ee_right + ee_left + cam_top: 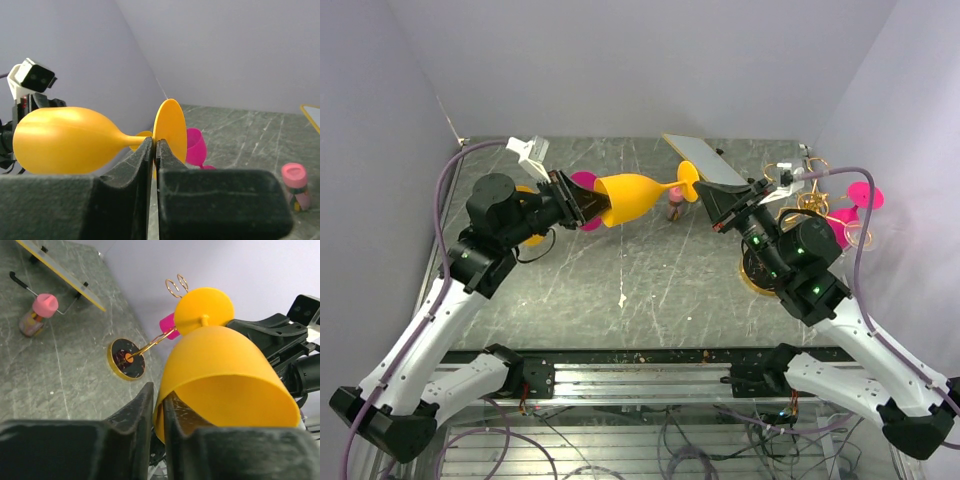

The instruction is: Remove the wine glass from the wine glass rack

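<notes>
A yellow wine glass (pixel 635 197) hangs level in the air over the middle of the table, held between both grippers. My left gripper (pixel 582 205) is shut on the rim of its bowl (pixel 225 370), one finger inside and one outside (pixel 159 390). My right gripper (pixel 700 193) is shut on the edge of its round foot (pixel 170 127), as the right wrist view (pixel 154 142) shows. The gold wire wine glass rack (pixel 802 190) stands at the far right, its round dark base (pixel 126 358) on the table. A pink glass (pixel 858 200) hangs on it.
A flat white board (pixel 705 158) leans on a stand at the back centre. A small bottle with a pink cap (pixel 674 205) stands below the held glass. Another pink glass (pixel 585 182) and a yellow object (pixel 530 237) lie behind my left gripper.
</notes>
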